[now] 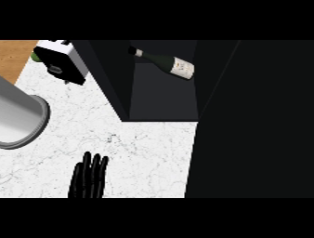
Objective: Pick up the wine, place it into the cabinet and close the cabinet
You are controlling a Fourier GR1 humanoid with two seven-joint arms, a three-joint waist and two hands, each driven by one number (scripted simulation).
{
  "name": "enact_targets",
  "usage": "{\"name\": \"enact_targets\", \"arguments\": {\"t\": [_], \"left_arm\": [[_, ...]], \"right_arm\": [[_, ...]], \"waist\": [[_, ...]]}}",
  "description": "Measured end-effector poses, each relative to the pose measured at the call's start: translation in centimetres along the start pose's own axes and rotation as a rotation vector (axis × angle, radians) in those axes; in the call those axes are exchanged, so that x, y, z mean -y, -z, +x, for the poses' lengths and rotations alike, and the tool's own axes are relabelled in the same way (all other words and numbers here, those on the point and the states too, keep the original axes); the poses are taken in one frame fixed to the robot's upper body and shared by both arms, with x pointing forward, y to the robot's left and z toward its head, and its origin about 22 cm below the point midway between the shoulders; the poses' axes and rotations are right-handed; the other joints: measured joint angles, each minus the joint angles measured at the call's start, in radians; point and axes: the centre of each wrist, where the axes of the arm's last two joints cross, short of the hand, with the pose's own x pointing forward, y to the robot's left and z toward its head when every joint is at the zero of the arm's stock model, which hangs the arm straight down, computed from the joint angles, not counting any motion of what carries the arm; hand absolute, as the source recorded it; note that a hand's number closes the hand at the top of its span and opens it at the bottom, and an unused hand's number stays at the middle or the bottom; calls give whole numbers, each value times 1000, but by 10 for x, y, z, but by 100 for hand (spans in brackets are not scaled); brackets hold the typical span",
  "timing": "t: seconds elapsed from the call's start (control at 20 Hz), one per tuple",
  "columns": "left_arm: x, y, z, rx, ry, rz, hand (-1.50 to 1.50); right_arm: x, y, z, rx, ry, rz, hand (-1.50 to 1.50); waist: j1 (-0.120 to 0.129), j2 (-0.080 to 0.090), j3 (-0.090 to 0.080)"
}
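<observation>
I see the wine bottle [165, 62], dark green with a pale label, lying tilted inside the open cabinet [161, 100]. My left hand [89, 178] rests open, fingers straight, over the marble counter [142, 153]. My right hand is out of view.

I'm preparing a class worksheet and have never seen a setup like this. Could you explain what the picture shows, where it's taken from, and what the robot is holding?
The view looks steeply down from a humanoid robot's head onto a white marble counter. The black left hand rests open near the lower edge, holding nothing; the large grey cylinder at the left is a separate object on the counter. The right hand is out of sight. A wine bottle lies tilted inside the dark open cabinet. A white and black appliance stands on the counter at top left.
</observation>
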Motion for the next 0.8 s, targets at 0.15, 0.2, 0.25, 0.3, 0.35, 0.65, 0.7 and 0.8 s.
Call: {"name": "enact_targets", "arguments": {"t": [0.15, 0.2, 0.25, 0.3, 0.35, 0.65, 0.7, 0.8], "left_arm": [[-17, -2, 7, 5, 13, -6, -150], [-24, -1, 7, 5, 15, -4, -150], [-29, -3, 11, 5, 15, -4, -150], [-31, -5, 15, 5, 12, -3, -150], [-37, -4, 17, 5, 18, 1, -150], [-63, 4, 32, 37, 21, 31, -150], [-67, 5, 36, 40, 21, 37, -150], [-75, 6, 45, 47, 23, 45, -150]], "right_arm": [[-7, 0, -4, -15, 29, 40, 150], [-9, 0, -5, -31, 37, 50, 150], [-12, -1, -8, -44, 55, 62, 150], [-16, -1, -10, -59, 76, 77, 150], [-20, -2, -12, -74, 99, 91, 150], [-40, 1, -15, -128, 184, 181, 150], [-45, 2, -15, -128, 191, 216, 150], [-53, 5, -13, -117, 187, 279, 150]], "waist": [[0, 0, 0], [0, 0, -1], [2, 0, -1], [2, -1, -1], [1, -1, -1], [3, -1, -1], [4, -1, -1], [8, -2, -1]]}}
